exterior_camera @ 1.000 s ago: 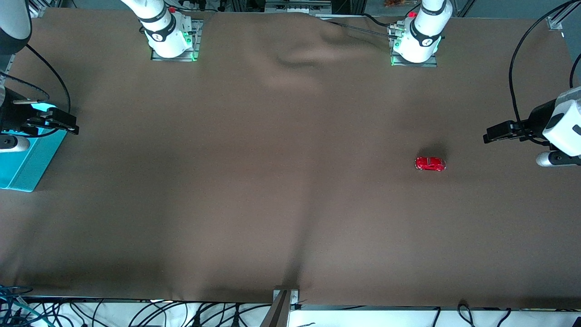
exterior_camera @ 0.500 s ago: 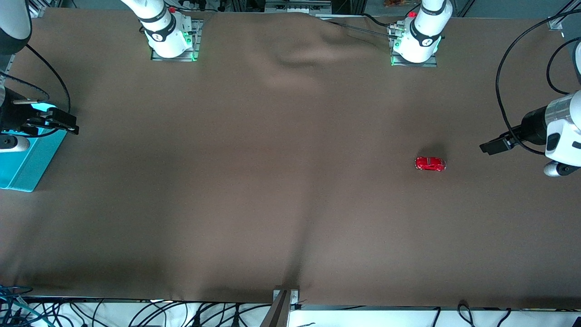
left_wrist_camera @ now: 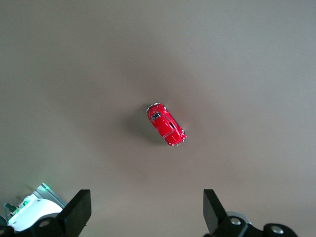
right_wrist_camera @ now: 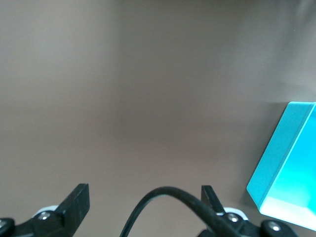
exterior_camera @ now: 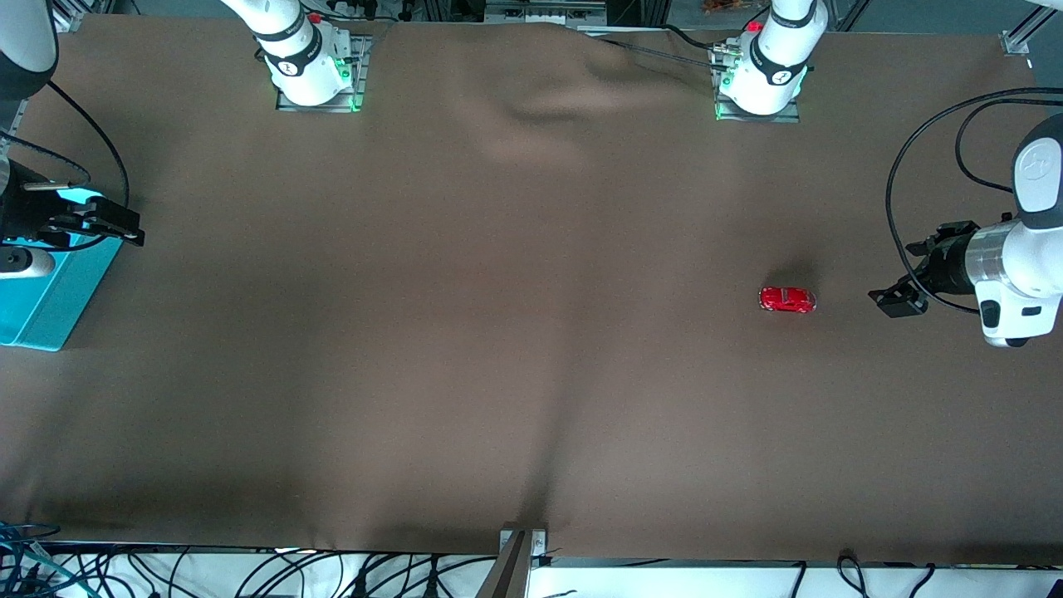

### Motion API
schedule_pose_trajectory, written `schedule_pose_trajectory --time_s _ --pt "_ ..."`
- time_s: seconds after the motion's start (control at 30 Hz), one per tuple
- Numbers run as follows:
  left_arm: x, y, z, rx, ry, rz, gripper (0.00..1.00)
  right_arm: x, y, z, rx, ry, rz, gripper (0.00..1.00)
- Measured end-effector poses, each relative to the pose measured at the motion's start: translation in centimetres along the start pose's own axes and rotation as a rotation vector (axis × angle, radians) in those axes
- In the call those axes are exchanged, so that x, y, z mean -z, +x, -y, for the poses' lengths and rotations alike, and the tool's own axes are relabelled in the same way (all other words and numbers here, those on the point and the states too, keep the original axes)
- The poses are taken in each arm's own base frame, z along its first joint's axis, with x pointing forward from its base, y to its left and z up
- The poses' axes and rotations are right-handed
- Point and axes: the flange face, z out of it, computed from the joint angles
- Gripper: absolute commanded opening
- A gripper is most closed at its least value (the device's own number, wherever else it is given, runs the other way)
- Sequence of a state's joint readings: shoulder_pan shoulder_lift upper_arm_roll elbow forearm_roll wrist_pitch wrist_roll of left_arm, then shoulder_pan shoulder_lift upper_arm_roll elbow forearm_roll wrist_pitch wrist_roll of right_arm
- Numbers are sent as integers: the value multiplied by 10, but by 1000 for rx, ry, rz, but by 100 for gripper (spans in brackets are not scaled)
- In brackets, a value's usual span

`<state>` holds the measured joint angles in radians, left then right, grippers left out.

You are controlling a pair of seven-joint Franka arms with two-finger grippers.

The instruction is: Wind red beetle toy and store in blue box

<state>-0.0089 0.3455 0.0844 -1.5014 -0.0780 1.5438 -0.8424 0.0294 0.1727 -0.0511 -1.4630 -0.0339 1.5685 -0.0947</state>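
A: Start at the left claw. What is it doing?

B: It is up in the air at the left arm's end of the counter, its fingers spread wide with nothing between them. The left wrist view looks down past them onto the red beetle toy, which sits apart from both fingers.

A: So the toy is untouched?

B: As far as I can see, yes. The red beetle toy rests on its wheels on the bare brown cloth, near the left claw but not in contact with it. I judge that neither the grasp nor the winding has begun.

A: And the right claw?

B: It waits above the bare cloth beside the blue box at the right arm's end of the counter, also wide and empty. The right wrist view shows one turquoise corner of the box; what I can see of the inside holds nothing.

A: What remains, then?

B: Nearly everything, in my judgement: picking up the toy, winding it, then carrying it across the whole counter, since toy and box lie well apart.
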Motion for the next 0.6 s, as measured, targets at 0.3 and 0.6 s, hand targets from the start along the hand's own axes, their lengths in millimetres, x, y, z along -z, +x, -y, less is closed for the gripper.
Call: schedule_pose_trajectory --time_s 0.3,0.6 --pt "-45 19 -7 153 -44 29 100 0 0 0 0 0 0 100" --pt "-85 40 -10 332 -63 50 100 0 0 0 0 0 0 100"
